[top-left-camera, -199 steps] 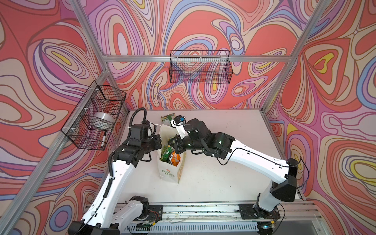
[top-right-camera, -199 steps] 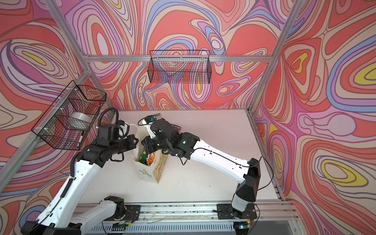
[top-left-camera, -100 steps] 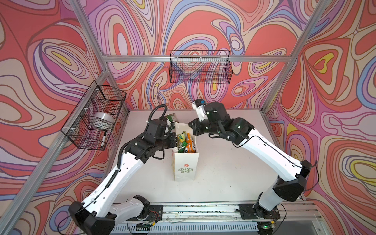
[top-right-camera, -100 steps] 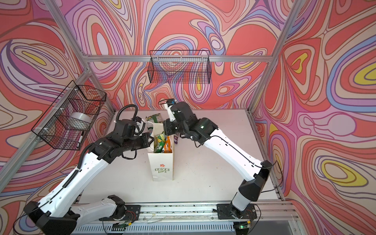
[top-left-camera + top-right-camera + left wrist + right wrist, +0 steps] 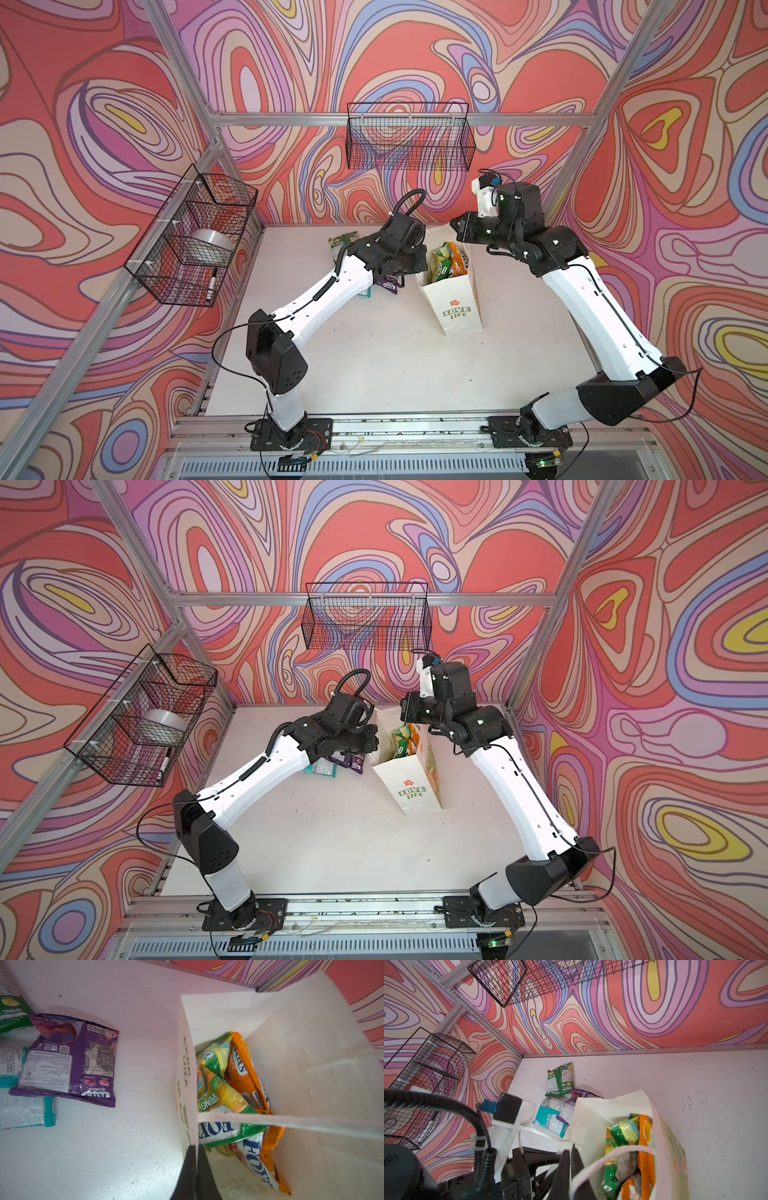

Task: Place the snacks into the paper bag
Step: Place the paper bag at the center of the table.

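Two hands, left hand [image 5: 195, 1148] clenched on paper bag [image 5: 455, 299] rim, right hand on its handle; snacks [image 5: 220, 1088] inside, three pouches [image 5: 68, 1059] on worktop [image 5: 374, 353].

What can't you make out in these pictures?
- Snacks in the paper bag: left wrist view, lower ones covered by upper pouches; count unclear.
- Teal pouch: left wrist view, cut off by the frame edge.
- Purple pouch: both top views, mostly under the left arm.

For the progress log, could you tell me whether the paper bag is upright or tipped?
Upright: the paper bag hangs from the hands, a little tilted, mouth open upward, with snacks visible inside.
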